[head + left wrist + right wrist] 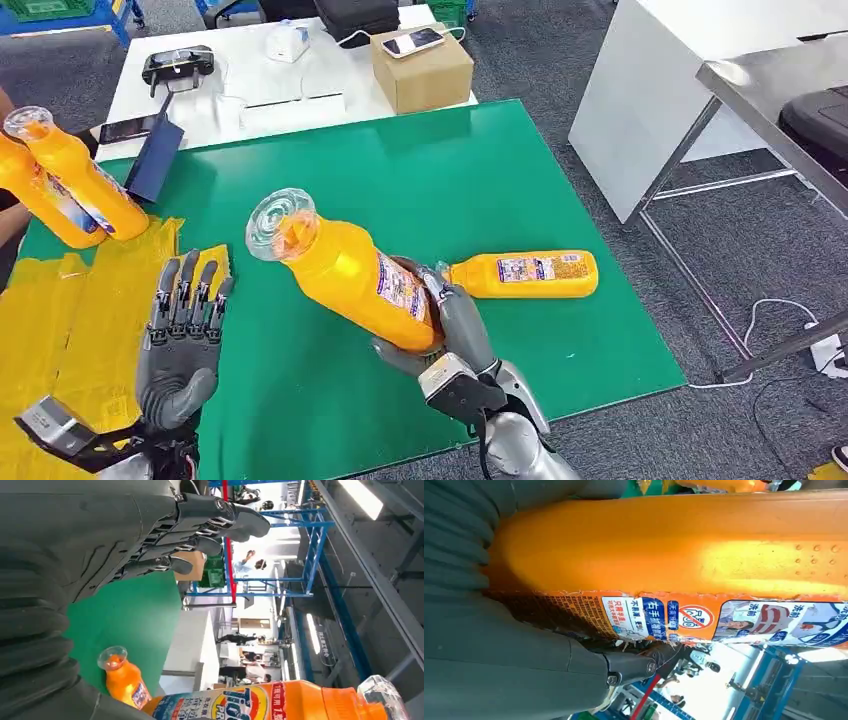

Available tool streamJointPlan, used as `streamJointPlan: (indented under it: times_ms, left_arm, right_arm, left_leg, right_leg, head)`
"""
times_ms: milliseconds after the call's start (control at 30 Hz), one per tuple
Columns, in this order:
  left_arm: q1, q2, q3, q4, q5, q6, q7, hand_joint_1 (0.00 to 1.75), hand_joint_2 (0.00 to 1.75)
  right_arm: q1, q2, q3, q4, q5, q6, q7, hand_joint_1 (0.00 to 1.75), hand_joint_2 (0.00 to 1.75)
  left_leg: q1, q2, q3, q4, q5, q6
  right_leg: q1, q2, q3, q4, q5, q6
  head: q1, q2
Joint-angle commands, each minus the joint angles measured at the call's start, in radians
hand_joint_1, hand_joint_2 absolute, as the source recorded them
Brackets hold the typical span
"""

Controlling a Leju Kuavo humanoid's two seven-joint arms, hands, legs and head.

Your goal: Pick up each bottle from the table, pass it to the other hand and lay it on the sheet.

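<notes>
The bottle (pixel 350 275) in the right hand (pixel 450 335) is glossy orange plastic with a clear, faceted plastic cap (pixel 281 222) and a printed paper-like label (pixel 402 290) whose edge looks frayed. The hand itself has matt grey plastic-looking fingers and a ribbed, rubbery cover; the arm (pixel 520 440) behind it is smooth silver metal. Under the hand lies a smooth, matt green mat (pixel 420 170). Beside the left hand (pixel 183 330), the yellow sheet (pixel 60 320) looks thin and crinkled.

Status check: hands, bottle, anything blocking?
Right robot hand grips bottle, tilted above green mat. Left robot hand open over yellow sheet. Handover path looks clear.
</notes>
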Motion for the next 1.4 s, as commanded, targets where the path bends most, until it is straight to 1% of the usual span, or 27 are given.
streamJointPlan:
  times_ms: [33,67,100,167,233,333,367,400,433,467,500,533,567,600,633,700,767,800,833,967,1033,1100,1233,1267,1300,1333,1400]
  left_arm:
    - [-0.012,-0.006,-0.069,0.018,0.017,-0.026,0.0,0.0,1.75]
    - [-0.014,-0.012,-0.094,0.018,0.023,-0.022,0.003,0.0,1.75]
    - [-0.016,-0.014,-0.121,0.019,0.031,-0.021,0.003,0.0,1.75]
    - [-0.024,-0.011,-0.172,0.018,0.03,-0.008,0.001,0.0,1.75]
    - [-0.027,-0.003,-0.212,0.018,0.023,0.009,-0.004,0.0,1.75]
    - [-0.025,0.01,-0.239,0.02,0.012,0.02,-0.012,0.0,1.75]
    - [-0.023,0.013,-0.245,0.021,0.007,0.024,-0.014,0.0,1.75]
    - [-0.017,0.033,-0.258,0.026,-0.08,0.06,0.025,0.0,1.75]
    - [-0.011,0.036,-0.272,0.052,-0.103,0.073,0.001,0.0,1.75]
    - [-0.013,0.038,-0.277,0.07,-0.112,0.078,-0.018,0.0,1.75]
    - [-0.013,0.038,-0.277,0.072,-0.112,0.079,-0.019,0.0,1.75]
    - [-0.02,0.039,-0.277,0.081,-0.112,0.079,-0.022,0.0,1.75]
    - [-0.023,0.039,-0.277,0.085,-0.112,0.078,-0.023,0.0,1.75]
    - [-0.024,0.039,-0.277,0.085,-0.112,0.078,-0.023,0.0,1.75]
    - [-0.031,0.04,-0.275,0.087,-0.11,0.075,-0.023,0.0,1.75]
    - [-0.035,0.039,-0.273,0.087,-0.107,0.074,-0.021,0.0,1.75]
    - [-0.037,0.039,-0.272,0.087,-0.106,0.074,-0.02,0.0,1.75]
    - [-0.037,0.039,-0.272,0.087,-0.106,0.074,-0.02,0.0,1.75]
    - [-0.036,0.039,-0.273,0.086,-0.106,0.073,-0.019,0.0,1.75]
    - [-0.043,0.039,-0.271,0.096,-0.11,0.079,-0.005,0.0,1.75]
    - [-0.05,0.043,-0.268,0.105,-0.147,0.119,0.012,0.0,1.75]
    - [-0.064,0.058,-0.274,0.123,-0.257,0.21,0.039,0.0,1.75]
    - [-0.097,0.08,-0.284,0.18,-0.36,0.287,0.069,0.0,1.75]
    - [-0.097,0.08,-0.284,0.18,-0.36,0.287,0.069,0.0,1.75]
    - [-0.097,0.08,-0.284,0.18,-0.36,0.287,0.069,0.0,1.75]
    - [-0.097,0.08,-0.284,0.18,-0.36,0.287,0.069,0.0,1.75]
    - [-0.097,0.08,-0.284,0.18,-0.36,0.287,0.069,0.0,1.75]
  right_arm:
    - [-0.051,0.028,-0.014,0.1,-0.006,-0.001,0.013,1.75,1.75]
    - [-0.066,0.038,-0.01,0.126,-0.007,0.0,0.014,1.75,1.75]
    - [-0.081,0.051,-0.007,0.155,-0.008,-0.001,0.018,1.75,1.75]
    - [-0.11,0.07,0.003,0.212,-0.007,-0.003,0.027,1.75,1.75]
    - [-0.132,0.086,0.016,0.267,-0.005,-0.001,0.032,1.75,1.75]
    - [-0.14,0.102,0.051,0.321,0.014,0.0,0.037,1.75,1.75]
    - [-0.139,0.106,0.065,0.335,0.023,0.0,0.039,1.75,1.75]
    - [-0.164,0.09,0.159,0.375,0.102,0.099,0.072,1.75,1.75]
    - [-0.131,0.142,0.203,0.417,0.151,0.057,0.077,1.75,1.75]
    - [-0.133,0.163,0.225,0.46,0.161,0.022,0.067,1.75,1.75]
    - [-0.131,0.166,0.227,0.463,0.16,0.02,0.066,1.75,1.75]
    - [-0.132,0.171,0.235,0.473,0.158,0.009,0.063,1.75,1.75]
    - [-0.135,0.169,0.238,0.475,0.155,0.007,0.063,1.75,1.75]
    - [-0.137,0.168,0.237,0.474,0.155,0.007,0.063,1.75,1.75]
    - [-0.147,0.159,0.238,0.467,0.147,0.008,0.065,1.75,1.75]
    - [-0.154,0.154,0.237,0.461,0.139,0.013,0.068,1.75,1.75]
    - [-0.156,0.152,0.235,0.459,0.136,0.014,0.069,1.75,1.75]
    - [-0.156,0.152,0.235,0.459,0.136,0.014,0.069,1.75,1.75]
    - [-0.157,0.15,0.234,0.458,0.135,0.016,0.07,1.75,1.75]
    - [-0.164,0.151,0.241,0.465,0.128,0.027,0.072,1.75,1.75]
    - [-0.165,0.152,0.247,0.466,0.126,0.029,0.074,1.75,1.75]
    - [-0.161,0.152,0.256,0.462,0.134,0.024,0.082,1.75,1.75]
    - [-0.165,0.157,0.277,0.476,0.14,0.028,0.092,1.75,1.75]
    - [-0.165,0.157,0.277,0.476,0.14,0.028,0.092,1.75,1.75]
    - [-0.165,0.157,0.277,0.476,0.14,0.028,0.092,1.75,1.75]
    - [-0.165,0.157,0.277,0.476,0.14,0.028,0.092,1.75,1.75]
    - [-0.165,0.157,0.277,0.476,0.14,0.028,0.092,1.75,1.75]
  left_leg:
    - [0.001,-0.005,0.005,0.0,-0.002,-0.001]
    - [0.001,-0.003,0.002,0.0,-0.001,-0.001]
    - [0.002,-0.006,0.006,0.001,-0.003,-0.001]
    - [0.001,-0.002,0.002,0.0,0.0,0.0]
    - [0.002,-0.006,0.007,0.001,-0.003,-0.001]
    - [0.001,-0.003,0.004,-0.001,-0.001,-0.001]
    - [0.002,-0.005,0.006,0.0,-0.002,-0.001]
    - [0.003,-0.006,0.008,0.001,-0.003,-0.001]
    - [0.002,-0.004,0.007,0.0,-0.003,-0.001]
    - [0.001,-0.001,0.005,-0.002,-0.001,-0.001]
    - [0.002,-0.001,0.008,-0.002,-0.002,-0.002]
    - [0.001,-0.001,0.006,-0.002,-0.001,-0.001]
    - [0.002,-0.001,0.009,-0.002,-0.003,-0.002]
    - [0.001,-0.001,0.005,-0.002,-0.001,-0.001]
    - [0.002,-0.002,0.008,-0.002,-0.002,-0.002]
    - [0.001,-0.004,0.003,-0.001,0.0,-0.001]
    - [0.003,-0.008,0.008,0.001,-0.003,-0.002]
    - [0.001,-0.002,0.003,-0.001,-0.001,-0.001]
    - [0.002,-0.004,0.006,-0.001,-0.002,-0.001]
    - [0.001,-0.004,0.003,-0.001,-0.001,-0.001]
    - [0.002,-0.005,0.005,0.0,-0.002,-0.001]
    - [0.001,-0.003,0.002,-0.001,0.0,-0.001]
    - [0.002,-0.005,0.005,-0.001,-0.001,-0.002]
    - [0.003,-0.008,0.007,-0.001,-0.002,-0.002]
    - [0.001,-0.004,0.003,-0.001,-0.001,-0.001]
    - [0.002,-0.006,0.006,-0.001,-0.002,-0.002]
    - [0.001,-0.003,0.003,-0.001,-0.001,-0.001]
  right_leg:
    - [0.0,0.004,0.005,0.0,-0.002,-0.002]
    - [0.0,0.002,0.003,-0.001,-0.001,-0.001]
    - [0.001,0.004,0.006,0.0,-0.002,-0.003]
    - [0.0,0.002,0.002,-0.001,0.0,-0.001]
    - [0.001,0.006,0.007,0.0,-0.002,-0.003]
    - [0.0,0.004,0.004,-0.001,0.0,-0.002]
    - [0.001,0.005,0.006,-0.001,-0.001,-0.003]
    - [0.001,0.006,0.008,-0.001,-0.002,-0.003]
    - [0.001,0.006,0.007,-0.001,-0.002,-0.003]
    - [0.0,0.005,0.004,-0.002,0.0,-0.002]
    - [0.0,0.008,0.007,-0.002,-0.001,-0.003]
    - [0.0,0.006,0.005,-0.002,-0.001,-0.002]
    - [0.0,0.007,0.008,-0.002,-0.002,-0.003]
    - [0.0,0.005,0.005,-0.002,-0.001,-0.002]
    - [0.001,0.007,0.007,-0.002,-0.002,-0.003]
    - [0.001,0.001,0.003,-0.001,-0.001,-0.002]
    - [0.002,0.004,0.009,-0.001,-0.004,-0.003]
    - [0.0,0.003,0.002,-0.001,-0.001,-0.001]
    - [0.0,0.005,0.005,-0.001,-0.002,-0.002]
    - [0.0,0.003,0.003,-0.001,-0.002,-0.002]
    - [0.0,0.004,0.005,-0.001,-0.003,-0.003]
    - [0.0,0.002,0.002,-0.001,-0.001,-0.002]
    - [0.001,0.003,0.005,-0.001,-0.002,-0.003]
    - [0.001,0.004,0.008,-0.001,-0.003,-0.004]
    - [0.0,0.002,0.003,-0.001,-0.002,-0.002]
    - [0.001,0.003,0.006,-0.001,-0.003,-0.003]
    - [0.001,0.003,0.003,-0.001,-0.002,-0.002]
  head:
    - [0.0,0.0]
    - [0.0,0.0]
    - [0.0,0.0]
    - [0.0,0.0]
    - [0.0,0.0]
    - [0.0,0.0]
    - [0.0,0.0]
    - [0.0,0.0]
    - [0.0,0.0]
    - [0.0,0.0]
    - [0.0,0.0]
    - [0.0,0.0]
    - [0.0,0.0]
    - [0.0,0.0]
    - [0.0,0.0]
    - [0.0,0.0]
    - [0.0,0.0]
    - [0.0,0.0]
    - [0.0,0.0]
    - [0.0,0.0]
    - [0.0,0.0]
    - [0.0,0.0]
    - [0.0,0.0]
    - [0.0,0.0]
    - [0.0,0.0]
    - [0.0,0.0]
    - [0.0,0.0]
